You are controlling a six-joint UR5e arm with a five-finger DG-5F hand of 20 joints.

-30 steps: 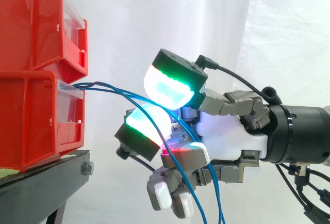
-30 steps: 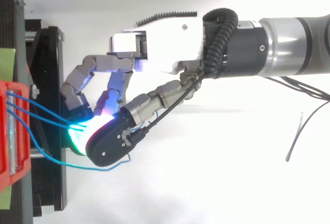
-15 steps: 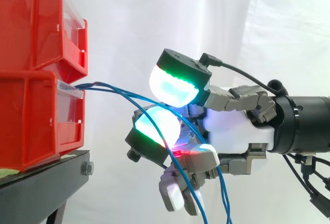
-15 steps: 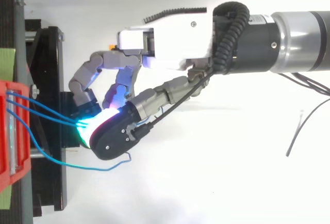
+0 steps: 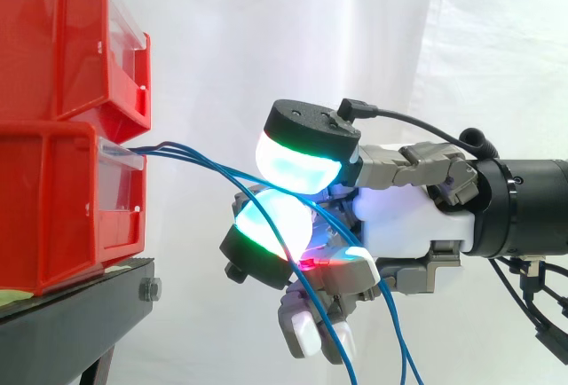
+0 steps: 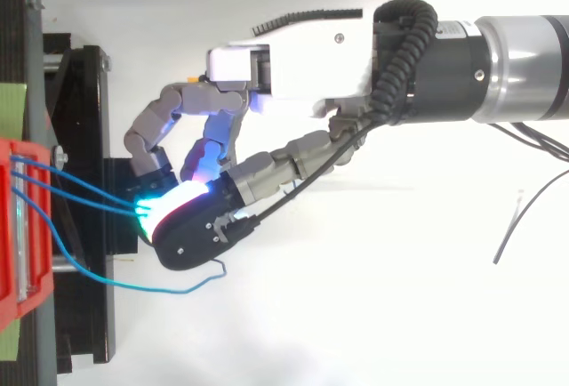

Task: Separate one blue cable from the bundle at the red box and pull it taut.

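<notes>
Three blue cables (image 5: 197, 160) leave the lower red bin (image 5: 53, 208) at its clear front lip and curve down to the right. My hand (image 5: 401, 225) reaches in from the right, a little right of the bins. Its glowing green-white fingertips (image 5: 297, 159) are closed together on the cables. In the top view two blue cables (image 6: 84, 192) run straight from the bin into the pads of the hand (image 6: 293, 57). A third cable (image 6: 133, 285) hangs in a slack loop below the hand. Past the hand the cables drop down out of view (image 5: 395, 332).
A second red bin (image 5: 62, 39) is stacked on the lower one. Both stand on a black stand (image 5: 75, 323) with a bolt at its front corner. A white curtain hangs behind. A thin dark wire (image 6: 524, 226) lies at the right in the top view.
The hand has drifted a little to the right, away from the bins. Its upper pad is still close against the lower pad, around the cables.
</notes>
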